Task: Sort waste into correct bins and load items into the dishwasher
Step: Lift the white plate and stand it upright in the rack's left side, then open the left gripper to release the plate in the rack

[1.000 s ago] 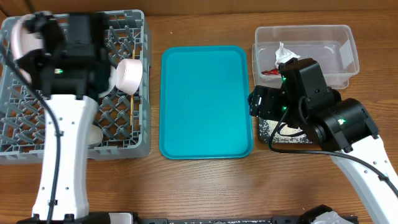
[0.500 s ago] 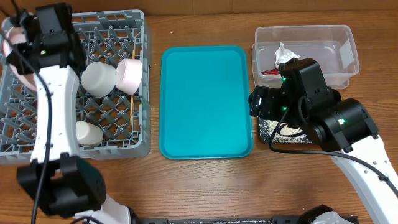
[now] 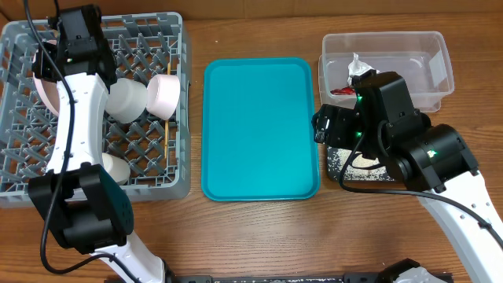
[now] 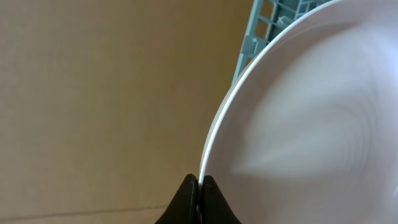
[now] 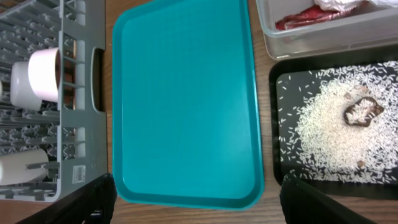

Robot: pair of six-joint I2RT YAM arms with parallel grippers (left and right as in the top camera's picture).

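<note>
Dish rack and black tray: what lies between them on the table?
The teal tray lies between the dish rack and the black tray; the right wrist view shows it best.

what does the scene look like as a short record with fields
left pincer: shut on the plate rim, at the rack's left side
right pincer: open, holding nothing, above where teal tray and black tray meet
rack: pinkish cup, white bowl, cup
clear tub: red wrapper, napkin
black tray: rice, brown lump
</note>
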